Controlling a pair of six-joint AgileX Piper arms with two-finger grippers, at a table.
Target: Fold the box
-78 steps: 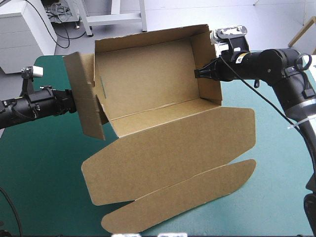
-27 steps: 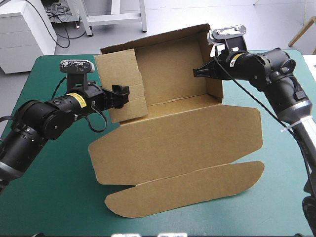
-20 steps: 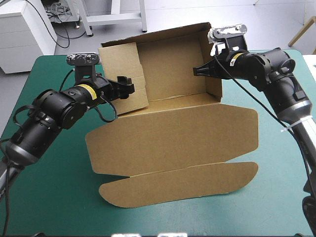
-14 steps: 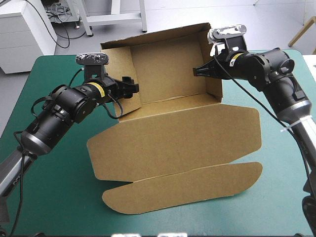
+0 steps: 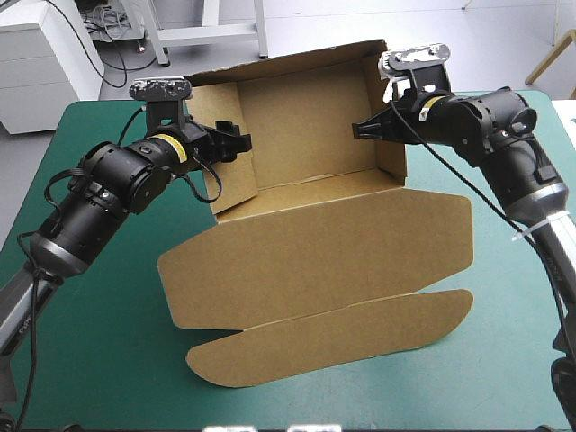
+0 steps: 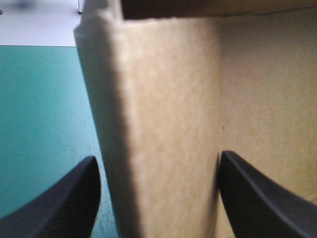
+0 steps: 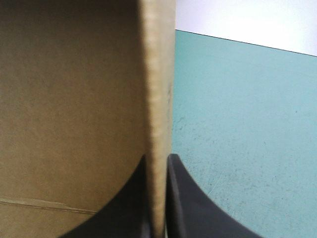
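Two walls of the box stand raised at the table's far middle, lid flat toward the near edge. On the right wall the right gripper is clamped tight. Now the left gripper straddles the left wall, fingers spread. Best it closes squarely on that thick fold and presses down while the right steadies the tray on the teal-green cover.

Blurred, cropped box wall inside left pincer
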